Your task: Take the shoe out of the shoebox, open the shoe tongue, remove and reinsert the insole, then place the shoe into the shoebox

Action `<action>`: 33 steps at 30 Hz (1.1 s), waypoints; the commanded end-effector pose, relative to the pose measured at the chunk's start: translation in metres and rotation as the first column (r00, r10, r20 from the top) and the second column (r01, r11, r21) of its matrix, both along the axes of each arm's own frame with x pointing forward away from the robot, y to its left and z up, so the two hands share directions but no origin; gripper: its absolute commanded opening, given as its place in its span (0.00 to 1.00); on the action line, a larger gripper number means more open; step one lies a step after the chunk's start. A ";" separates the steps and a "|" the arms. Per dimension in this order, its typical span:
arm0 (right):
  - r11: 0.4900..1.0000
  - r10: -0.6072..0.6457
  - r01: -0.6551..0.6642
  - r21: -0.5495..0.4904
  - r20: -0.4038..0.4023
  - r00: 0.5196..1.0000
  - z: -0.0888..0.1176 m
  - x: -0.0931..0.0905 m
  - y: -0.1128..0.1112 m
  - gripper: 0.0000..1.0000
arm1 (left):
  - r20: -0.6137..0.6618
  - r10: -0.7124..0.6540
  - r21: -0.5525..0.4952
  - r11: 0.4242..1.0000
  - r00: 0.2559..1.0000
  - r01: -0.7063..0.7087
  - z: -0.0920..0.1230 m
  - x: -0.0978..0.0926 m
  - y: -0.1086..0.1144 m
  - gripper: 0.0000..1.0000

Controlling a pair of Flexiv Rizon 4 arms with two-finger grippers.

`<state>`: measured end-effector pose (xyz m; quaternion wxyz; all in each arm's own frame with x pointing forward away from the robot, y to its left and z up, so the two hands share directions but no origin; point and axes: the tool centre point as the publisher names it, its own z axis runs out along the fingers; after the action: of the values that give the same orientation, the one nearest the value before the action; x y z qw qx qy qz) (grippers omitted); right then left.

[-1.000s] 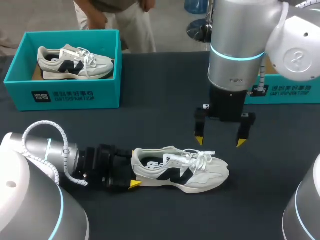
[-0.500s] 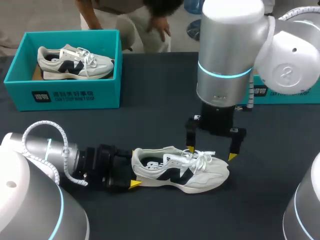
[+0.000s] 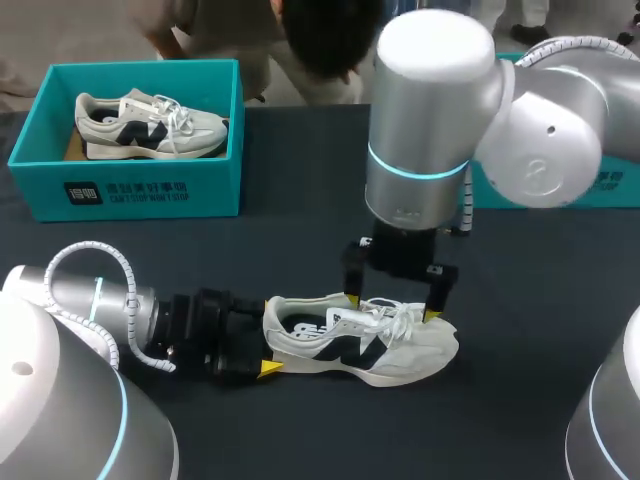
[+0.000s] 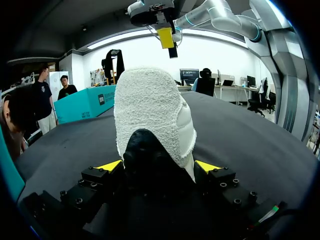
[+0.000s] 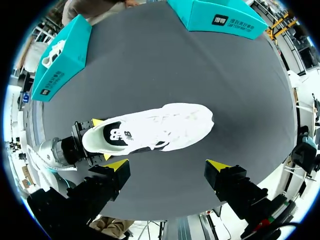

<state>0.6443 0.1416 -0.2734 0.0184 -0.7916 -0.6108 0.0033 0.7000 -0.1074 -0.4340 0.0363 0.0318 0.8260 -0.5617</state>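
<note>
A white sneaker with dark side panels point(image 3: 365, 340) lies on the black table, toe to the right. My left gripper point(image 3: 265, 350) is shut on its heel, one yellow tip on each side point(image 4: 159, 166). The terry-lined heel point(image 4: 150, 115) fills the left wrist view. My right gripper point(image 3: 392, 306) hangs open just above the laces, its tips spread along the shoe's length. From the right wrist the shoe point(image 5: 155, 130) lies ahead of the open gripper point(image 5: 167, 165), with nothing between the fingers. A teal shoebox point(image 3: 130, 190) stands at the back left with a matching second sneaker point(image 3: 150, 125) inside.
Another teal box point(image 3: 600, 185) sits at the back right, partly hidden by my right arm. My right gripper point(image 4: 167, 40) shows above the shoe in the left wrist view. Bare black tabletop point(image 3: 300, 210) lies between the shoebox and the shoe.
My right arm has moved left and down, bringing its open gripper from beside the shoe to just over the laces. The left gripper and the shoe have stayed put.
</note>
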 end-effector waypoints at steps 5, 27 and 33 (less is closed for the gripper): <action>0.994 -0.066 0.072 -0.082 0.082 0.994 -0.020 -0.002 0.059 1.00 | 0.001 0.003 0.002 1.000 1.000 -0.003 -0.004 -0.001 -0.003 0.00; 0.950 -0.004 0.004 -0.313 0.003 1.000 -0.042 0.030 0.097 1.00 | 0.001 0.003 0.002 1.000 1.000 -0.003 -0.004 -0.001 -0.003 0.00; 0.934 -0.011 0.007 -0.358 -0.008 1.000 -0.048 0.034 0.101 1.00 | 0.001 0.003 0.002 1.000 1.000 -0.003 -0.004 -0.001 -0.003 0.00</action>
<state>0.6776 0.1995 -0.3139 -0.0185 -0.7408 -0.6714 0.0094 0.7000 -0.1074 -0.4339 0.0363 0.0318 0.8260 -0.5617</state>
